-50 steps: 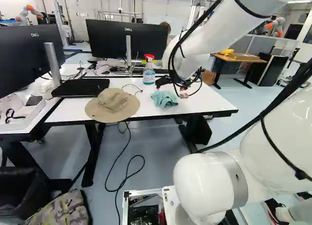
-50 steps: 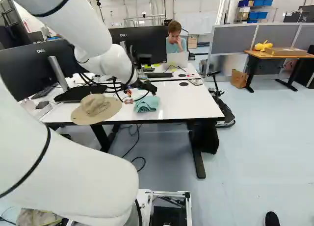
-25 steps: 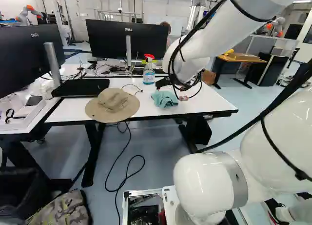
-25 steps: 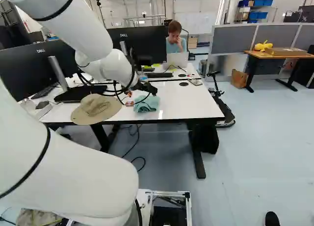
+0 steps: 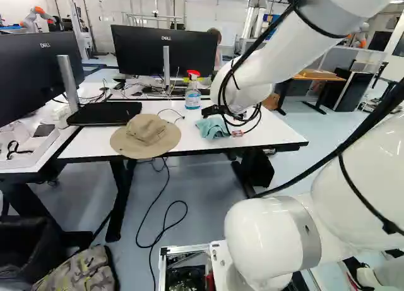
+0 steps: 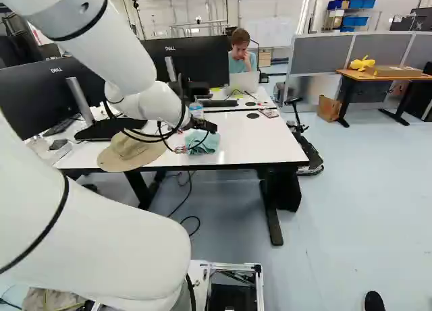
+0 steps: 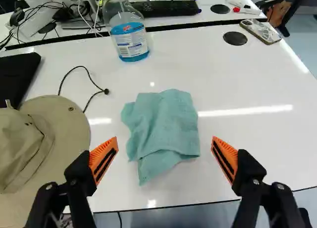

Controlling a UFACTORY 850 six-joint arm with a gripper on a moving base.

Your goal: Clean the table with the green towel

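Observation:
In the right base view my gripper point(image 6: 202, 125) hangs over the white table point(image 6: 256, 141), close above the green towel point(image 6: 204, 144). The wrist view has the gripper point(image 7: 165, 159) wide open, its orange pads far apart with nothing gripped. Crumpled on the table, the towel point(image 7: 163, 129) lies ahead of the fingers, roughly centred between them. In the left base view the arm's cables partly cover the towel point(image 5: 211, 128).
A tan hat point(image 7: 44, 144) lies beside one finger, over the table's front edge. Beyond the towel stand a spray bottle point(image 7: 128, 35) and a phone point(image 7: 261, 31). A thin black cable point(image 7: 86, 72) lies near the hat. Monitors point(image 5: 165, 51) stand further back.
The arm has shifted a little over the table, its wrist lower and its cables now nearer the table. The towel, hat and bottle lie where they were; the base has not moved.

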